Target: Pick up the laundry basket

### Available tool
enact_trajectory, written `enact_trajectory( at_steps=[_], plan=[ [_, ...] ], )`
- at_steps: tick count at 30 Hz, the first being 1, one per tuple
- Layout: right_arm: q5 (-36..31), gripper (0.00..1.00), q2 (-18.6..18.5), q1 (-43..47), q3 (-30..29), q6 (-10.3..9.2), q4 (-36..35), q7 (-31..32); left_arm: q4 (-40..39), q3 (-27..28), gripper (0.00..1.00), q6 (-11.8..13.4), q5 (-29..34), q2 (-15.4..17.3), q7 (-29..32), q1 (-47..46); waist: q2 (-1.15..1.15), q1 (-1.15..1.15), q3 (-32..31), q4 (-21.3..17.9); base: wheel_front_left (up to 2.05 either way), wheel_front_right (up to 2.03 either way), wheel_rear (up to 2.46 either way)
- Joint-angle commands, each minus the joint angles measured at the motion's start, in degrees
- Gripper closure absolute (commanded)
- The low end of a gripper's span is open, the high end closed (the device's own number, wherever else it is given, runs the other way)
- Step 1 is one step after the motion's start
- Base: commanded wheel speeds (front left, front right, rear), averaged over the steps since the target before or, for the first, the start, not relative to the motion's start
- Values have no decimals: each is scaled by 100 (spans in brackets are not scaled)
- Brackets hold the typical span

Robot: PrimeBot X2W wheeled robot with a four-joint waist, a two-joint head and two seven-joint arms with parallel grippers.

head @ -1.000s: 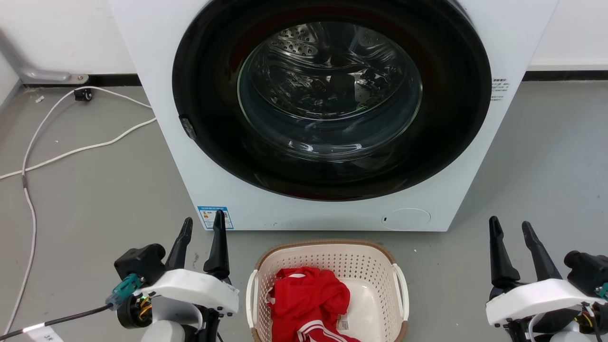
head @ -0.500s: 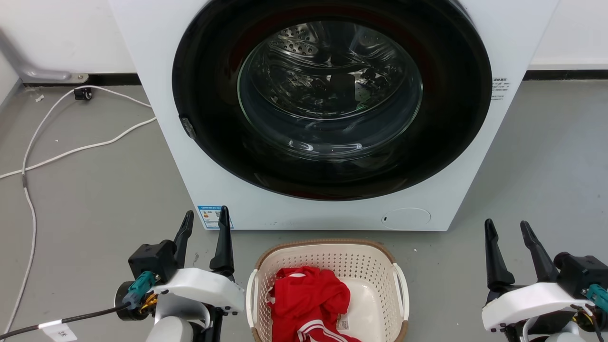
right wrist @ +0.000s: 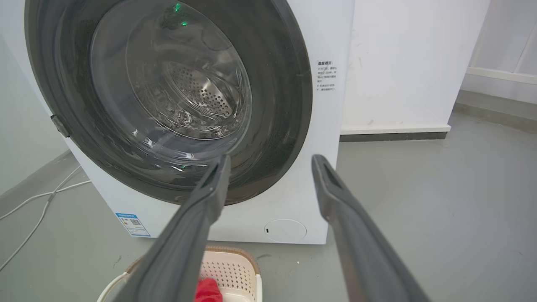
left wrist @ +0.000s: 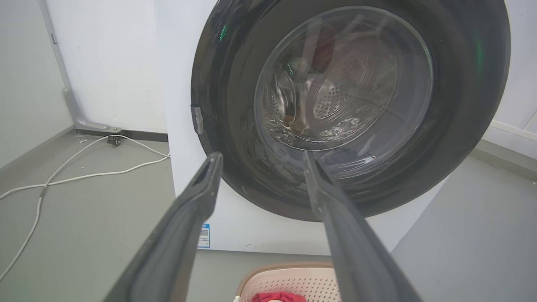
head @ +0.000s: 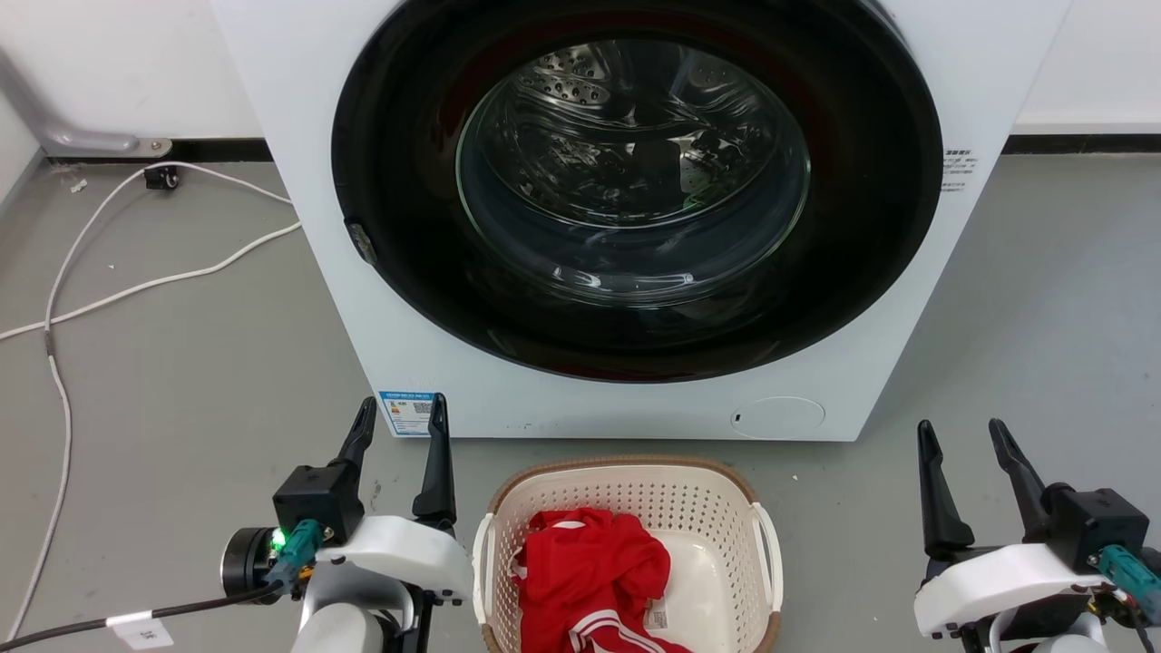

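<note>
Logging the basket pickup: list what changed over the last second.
Both grippers edged inward toward the basket: the left gripper moved to the robot's right, the right gripper slightly to its left. Both stay open, holding nothing. The basket, its red garment and the washer stayed put.

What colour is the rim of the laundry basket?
The rim of the laundry basket is brown, woven-look; clearest in the head view.

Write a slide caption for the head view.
Left gripper and right gripper, both open, hover either side of the laundry basket holding a red garment, before the washing machine.
</note>
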Motion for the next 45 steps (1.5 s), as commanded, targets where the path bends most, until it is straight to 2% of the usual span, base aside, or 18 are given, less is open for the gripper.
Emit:
enact_trajectory(
  at_steps=[1, 20, 45],
  plan=[
    [-144, 0, 12, 47, 11, -2, -27, -42, 6, -14, 0, 38, 114, -1, -48, -86, 0, 0, 2, 1, 0, 0, 0],
    [-815, 0, 22, 126, 30, -2, -118, -217, 4, -140, 0, 239, 846, -7, -238, -103, 0, 0, 31, 20, 0, 0, 0],
    [-617, 0, 21, 51, 39, -2, -180, -87, 100, -159, 0, 274, 737, -6, -238, -157, 0, 0, 190, 31, 0, 0, 0]
  ],
)
